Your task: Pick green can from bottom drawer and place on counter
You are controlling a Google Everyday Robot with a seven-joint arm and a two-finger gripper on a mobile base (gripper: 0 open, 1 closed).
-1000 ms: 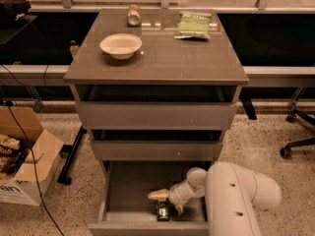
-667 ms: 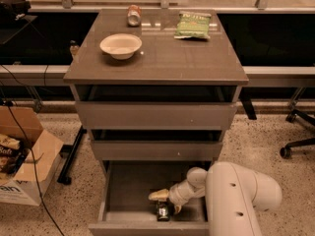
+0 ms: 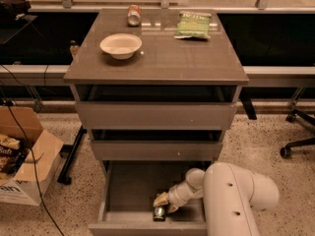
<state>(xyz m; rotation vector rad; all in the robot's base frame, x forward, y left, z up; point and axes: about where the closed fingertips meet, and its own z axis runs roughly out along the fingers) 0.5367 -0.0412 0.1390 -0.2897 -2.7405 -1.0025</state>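
Note:
The bottom drawer (image 3: 133, 183) is pulled open at the foot of the cabinet. A small dark green can (image 3: 159, 213) with a silvery top stands near the drawer's front wall. My gripper (image 3: 163, 204) reaches down into the drawer from the white arm (image 3: 231, 195) on the right; its pale fingertips sit just above and around the can's top. The counter (image 3: 162, 58) is the glossy grey-brown top of the cabinet, well above the gripper.
On the counter stand a white bowl (image 3: 120, 45), a red/orange can lying at the back (image 3: 134, 14) and a green snack bag (image 3: 193, 25). A cardboard box (image 3: 22, 156) sits on the floor at left. A chair base (image 3: 298, 141) is at right.
The gripper has shifted slightly lower and left toward the green can. The can has shifted slightly left; the drawer has not moved.

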